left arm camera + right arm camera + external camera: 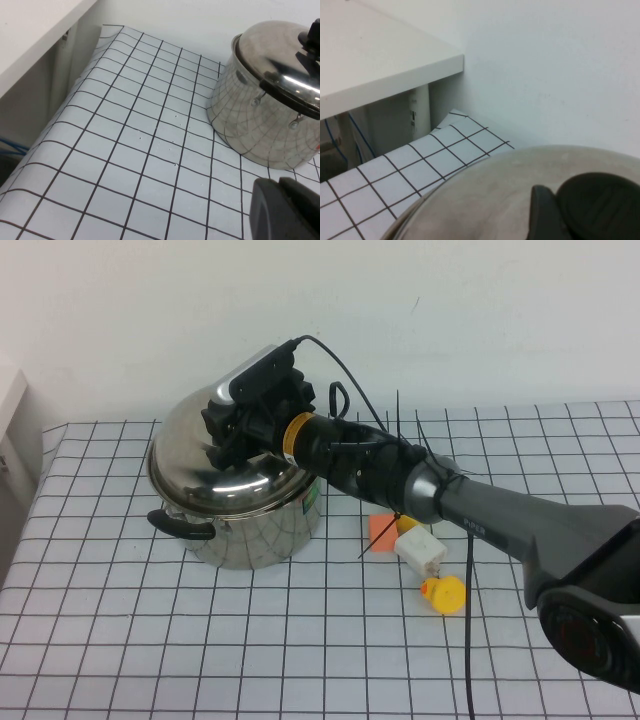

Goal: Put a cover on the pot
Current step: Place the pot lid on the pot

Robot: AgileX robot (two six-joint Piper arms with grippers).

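The shiny steel pot (262, 532) stands at the back left of the checked cloth, with a black loop handle (180, 525) and a green label (313, 502). The domed steel lid (215, 478) lies tilted over the pot's mouth. My right gripper (232, 435) reaches in from the right and is shut on the lid's black knob (600, 205); one finger (545, 215) shows beside the knob. The left wrist view shows the pot (250, 125) and lid (275, 50) from the side. My left gripper (285, 210) hovers low over the cloth, apart from the pot, shut and empty.
An orange block (382, 530), a white box (420, 550) and a yellow toy duck (445, 593) lie to the right of the pot under my right arm. A white shelf (30, 35) stands past the cloth's left edge. A black cable (470, 640) hangs from the arm.
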